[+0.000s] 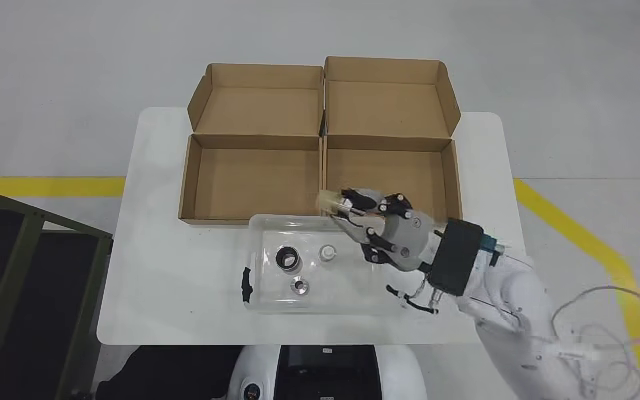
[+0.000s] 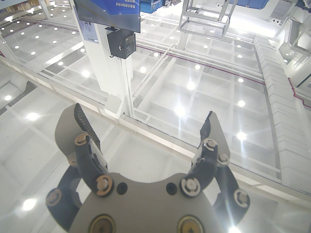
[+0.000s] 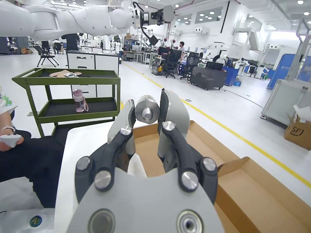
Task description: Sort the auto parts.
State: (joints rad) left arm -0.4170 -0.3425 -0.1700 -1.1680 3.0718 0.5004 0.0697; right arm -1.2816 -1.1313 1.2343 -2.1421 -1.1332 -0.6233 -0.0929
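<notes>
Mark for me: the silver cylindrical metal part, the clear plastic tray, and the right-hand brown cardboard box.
silver cylindrical metal part (image 3: 147,112), right wrist view, round end face.
clear plastic tray (image 1: 340,290), top view, bare floor.
right-hand brown cardboard box (image 1: 395,178), top view, inner floor.

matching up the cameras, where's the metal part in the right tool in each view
top view: metal part in the right tool, above where the cardboard boxes meet.
left wrist view: faces the ceiling past the open left tool.
right wrist view: metal part at centre, clamped in the tool.
shared landmark: cardboard boxes.
</notes>
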